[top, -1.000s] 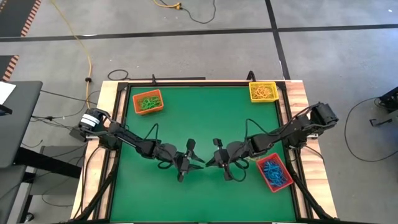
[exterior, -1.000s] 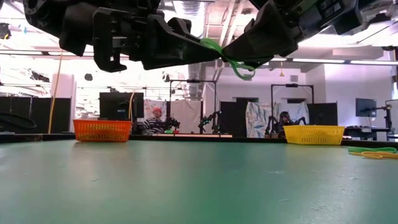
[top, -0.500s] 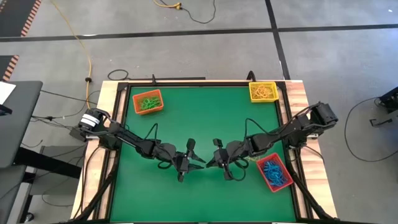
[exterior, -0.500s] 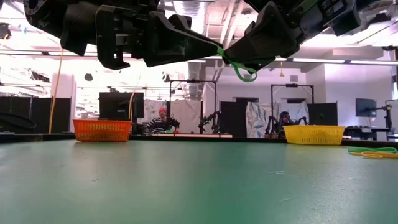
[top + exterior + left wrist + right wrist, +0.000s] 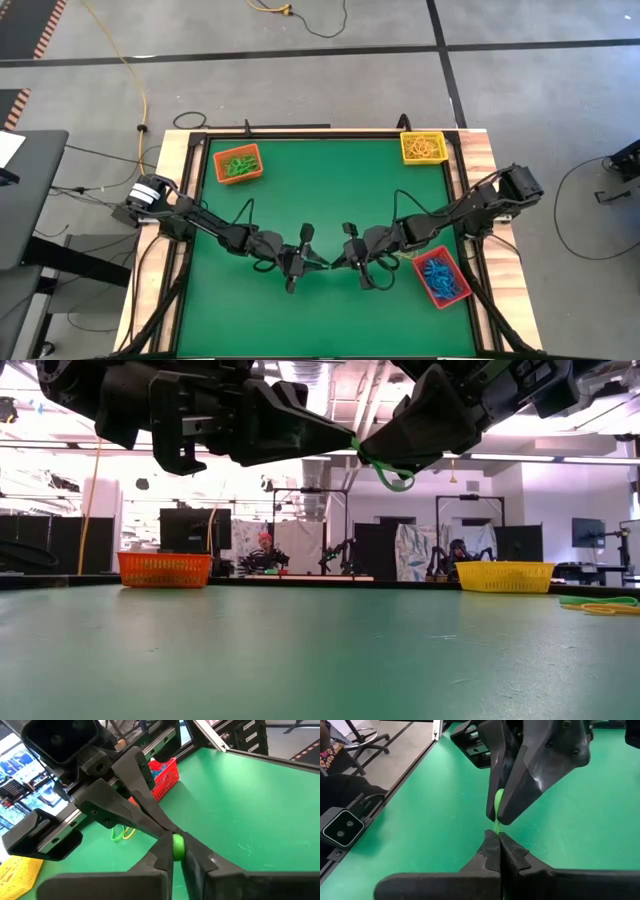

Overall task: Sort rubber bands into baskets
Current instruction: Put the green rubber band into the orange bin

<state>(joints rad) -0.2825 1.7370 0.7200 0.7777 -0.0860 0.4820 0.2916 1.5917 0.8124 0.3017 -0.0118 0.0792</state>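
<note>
A green rubber band [image 5: 385,470] hangs in the air over the middle of the green table [image 5: 330,200], near its front. My left gripper [image 5: 322,263] and my right gripper [image 5: 336,262] meet tip to tip there, each shut on the band. The orange basket [image 5: 238,163] with green bands stands at the far left. At the far right is the yellow basket [image 5: 422,147] with yellow bands. The red basket [image 5: 441,278] with blue bands sits at the near right. My left gripper pinches one end of the green band [image 5: 178,845] between its two fingertips, coming nearly level from the table's left. The band is lifted clear of the table. My right gripper pinches the band's other end [image 5: 496,826] between its shut fingertips, slanting down from the table's right. A short stretch runs between the two grippers, and a small loop [image 5: 400,482] hangs below the fingers.
Loose yellow and green bands [image 5: 122,832] lie on the table beside the red basket [image 5: 162,770], and show at the right in the low view [image 5: 600,605]. The table's middle and far part are bare green. People sit in the room beyond the far edge.
My left gripper has shut its fingers on the green band that my right gripper holds up. Both arms have stayed in place. The band's left end, which lay across the left finger, is now gathered at the fingertips.
</note>
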